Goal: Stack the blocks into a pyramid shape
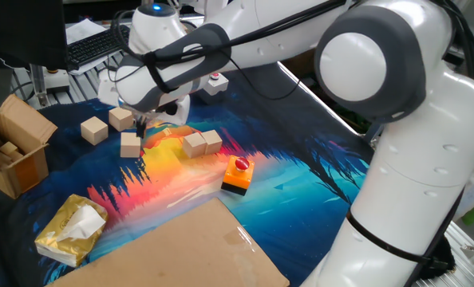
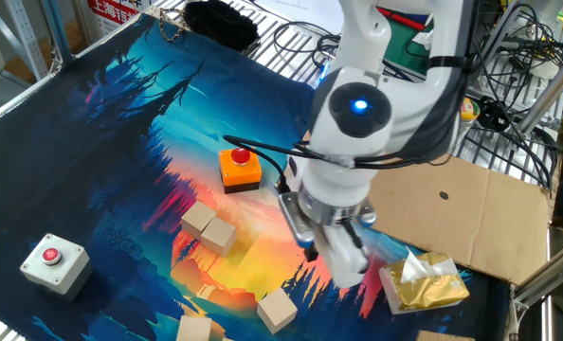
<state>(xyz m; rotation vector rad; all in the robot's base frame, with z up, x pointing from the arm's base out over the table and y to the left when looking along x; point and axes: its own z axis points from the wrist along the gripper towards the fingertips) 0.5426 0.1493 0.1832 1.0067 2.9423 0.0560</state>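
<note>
— What sits at the left of the frame?

— A brown cardboard box (image 1: 13, 151), cut off by the left edge, and below it a crumpled yellow packet (image 1: 71, 229). Right of the box lie pale tan wooden cubes: one (image 1: 94, 129), another (image 1: 120, 119) beside the arm, a third (image 1: 131, 144) below it.

— And the claw?

— The two-finger gripper (image 1: 141, 125) hangs just above that third cube, close to the second. Its fingers are dark and mostly covered by the white wrist; I cannot tell how wide they stand.

— Further right?

— Two cubes touching side by side (image 1: 201, 143) at mid-frame, apart from the gripper, then an orange-and-black block with a red button (image 1: 238, 175).
</note>
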